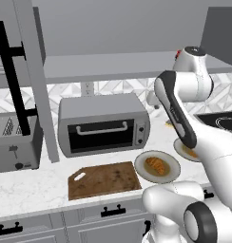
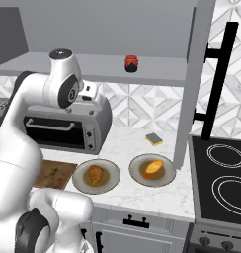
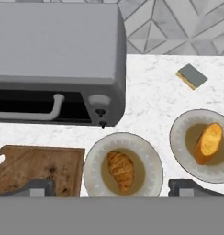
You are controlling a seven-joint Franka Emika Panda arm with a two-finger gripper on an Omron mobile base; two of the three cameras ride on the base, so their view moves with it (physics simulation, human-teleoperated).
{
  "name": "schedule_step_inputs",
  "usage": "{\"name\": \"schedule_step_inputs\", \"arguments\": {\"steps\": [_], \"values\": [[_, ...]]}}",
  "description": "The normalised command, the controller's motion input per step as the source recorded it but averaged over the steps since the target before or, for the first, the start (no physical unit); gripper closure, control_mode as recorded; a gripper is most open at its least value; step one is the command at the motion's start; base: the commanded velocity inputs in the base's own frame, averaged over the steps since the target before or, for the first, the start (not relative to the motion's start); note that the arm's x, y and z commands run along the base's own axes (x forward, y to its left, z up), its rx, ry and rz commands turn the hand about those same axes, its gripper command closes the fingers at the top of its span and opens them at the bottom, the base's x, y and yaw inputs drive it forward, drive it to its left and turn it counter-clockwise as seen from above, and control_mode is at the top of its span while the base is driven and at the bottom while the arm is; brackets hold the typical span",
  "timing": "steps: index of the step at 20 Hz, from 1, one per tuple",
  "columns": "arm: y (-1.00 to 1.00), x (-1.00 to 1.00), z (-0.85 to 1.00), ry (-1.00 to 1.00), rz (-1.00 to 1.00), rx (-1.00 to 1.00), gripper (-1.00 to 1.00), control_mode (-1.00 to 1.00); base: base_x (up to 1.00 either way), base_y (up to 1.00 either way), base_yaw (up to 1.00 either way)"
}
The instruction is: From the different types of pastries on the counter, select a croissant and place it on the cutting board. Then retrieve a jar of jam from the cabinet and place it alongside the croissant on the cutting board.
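The golden-brown ridged croissant (image 1: 157,165) (image 2: 96,174) (image 3: 120,170) lies on a grey plate (image 3: 93,167) on the white counter (image 3: 150,101). An oblong orange-yellow bun (image 2: 153,168) (image 3: 208,143) sits on a second plate to its right. Left of the croissant's plate lies the brown cutting board (image 1: 103,180) (image 2: 56,174) (image 3: 36,167), bare. The red jar of jam (image 2: 131,63) stands on the open cabinet's shelf. My gripper (image 3: 116,187) hangs high above the croissant's plate, open, nothing between its fingers.
A grey toaster oven (image 1: 103,124) (image 3: 54,55) stands behind the board. A yellow-and-dark sponge (image 2: 153,139) (image 3: 192,76) lies at the back of the counter. A toaster (image 1: 15,142) is at far left and a black stovetop (image 2: 221,173) at far right. Open cabinet doors (image 1: 37,80) (image 2: 196,79) hang over the counter.
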Motion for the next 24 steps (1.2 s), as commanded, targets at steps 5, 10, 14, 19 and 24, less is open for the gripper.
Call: {"name": "schedule_step_inputs", "arguments": {"steps": [5, 10, 14, 19, 24], "values": [[-0.47, -0.39, 0.49, -0.16, -0.05, 0.0, -1.0, -1.0, 0.0, 0.0, 0.0], [-0.33, -0.1, 0.53, -0.18, -0.07, 0.0, -1.0, -1.0, 0.0, 0.0, 0.0], [-0.32, 0.0, 0.53, -0.16, -0.11, 0.0, -1.0, -1.0, 0.0, 0.0, 0.0], [-0.37, 0.0, 0.52, -0.16, -0.11, 0.0, -1.0, -1.0, 0.0, 0.0, 0.0], [-0.18, 0.0, 0.29, -0.11, -0.12, 0.0, -1.0, -1.0, 0.0, 0.0, 0.0]]}}
